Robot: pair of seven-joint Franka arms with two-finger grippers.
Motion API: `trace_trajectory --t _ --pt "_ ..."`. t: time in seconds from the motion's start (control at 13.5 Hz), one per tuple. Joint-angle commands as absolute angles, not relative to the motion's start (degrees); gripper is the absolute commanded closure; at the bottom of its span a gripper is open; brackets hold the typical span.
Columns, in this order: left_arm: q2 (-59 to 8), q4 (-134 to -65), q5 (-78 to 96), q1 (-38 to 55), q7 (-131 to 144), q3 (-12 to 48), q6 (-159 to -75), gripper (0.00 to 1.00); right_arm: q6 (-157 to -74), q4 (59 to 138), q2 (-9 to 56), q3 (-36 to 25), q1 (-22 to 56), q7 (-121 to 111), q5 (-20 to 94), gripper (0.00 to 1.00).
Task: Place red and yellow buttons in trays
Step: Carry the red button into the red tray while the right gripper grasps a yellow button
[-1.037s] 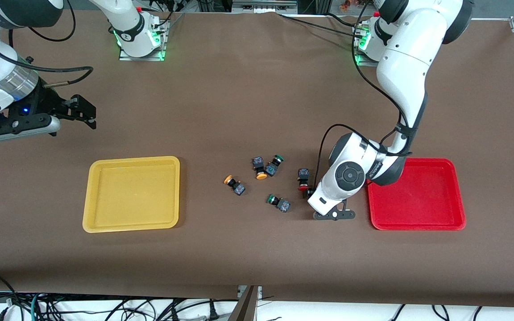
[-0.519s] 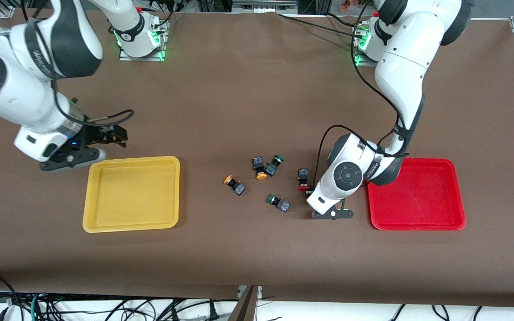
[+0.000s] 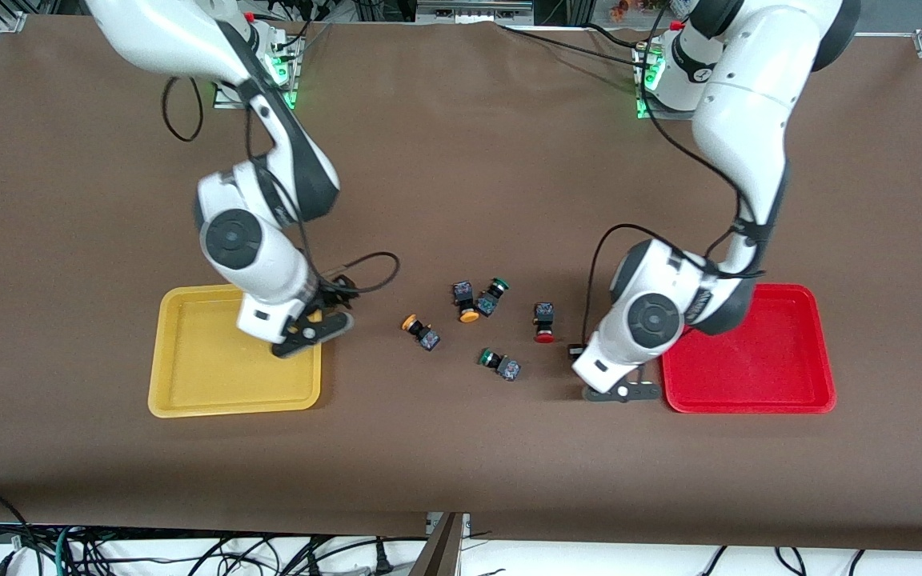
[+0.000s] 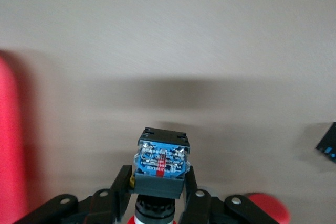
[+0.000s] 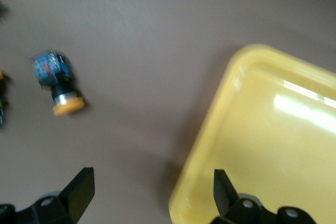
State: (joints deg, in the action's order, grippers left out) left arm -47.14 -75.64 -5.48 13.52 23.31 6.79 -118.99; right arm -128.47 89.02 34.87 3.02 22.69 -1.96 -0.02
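My left gripper (image 4: 157,177) is shut on a red button (image 4: 160,163) with a blue-topped dark body, held just above the table. In the front view that left gripper (image 3: 619,390) hangs beside the red tray (image 3: 749,400), and the hand hides the held button. A second red button (image 3: 543,320) lies on the table nearby. Two yellow buttons (image 3: 421,330) (image 3: 466,304) lie mid-table. My right gripper (image 3: 313,326) is open and empty over the corner of the yellow tray (image 3: 189,400). The right wrist view shows the right gripper (image 5: 152,187), the yellow tray (image 5: 273,129) and one yellow button (image 5: 58,85).
Two green-capped switches (image 3: 493,294) (image 3: 499,362) lie among the buttons. The red tray's rim (image 4: 10,140) and the loose red button's cap (image 4: 268,211) show in the left wrist view. Brown cloth covers the table (image 3: 461,464).
My left gripper shut on the red button and shifted toward the red tray. My right arm swung in from its end of the table to the yellow tray's corner, staying open.
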Motion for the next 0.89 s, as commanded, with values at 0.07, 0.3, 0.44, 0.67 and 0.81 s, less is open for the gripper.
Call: trace_trajectory --t 0.07,0.3,0.44,0.67,0.81 --pt "-41.1 -78.0 -6.5 3.1 6.6 7.4 -114.0 1.0 -130.9 71.8 47.4 5.2 25.6 -2.1 1.8 0.0" --pt "-40.6 -79.2 -5.5 -8.1 -9.5 8.1 -113.9 1.0 -138.1 71.5 52.1 5.2 27.2 -2.3 1.6 0.0" --pt "-39.3 -82.8 -4.0 -13.0 -13.0 8.9 -114.1 1.0 -139.2 71.4 54.7 5.2 28.6 -2.5 1.0 0.0" --pt "-38.1 -87.6 -3.9 -17.7 -14.9 9.0 -114.6 1.0 -140.2 71.9 55.7 5.1 29.6 -2.3 1.0 0.0" --pt "-38.1 -90.3 -3.8 -19.4 -14.9 9.1 -116.3 1.0 -140.2 72.0 56.1 5.1 29.6 -2.2 1.4 0.01"
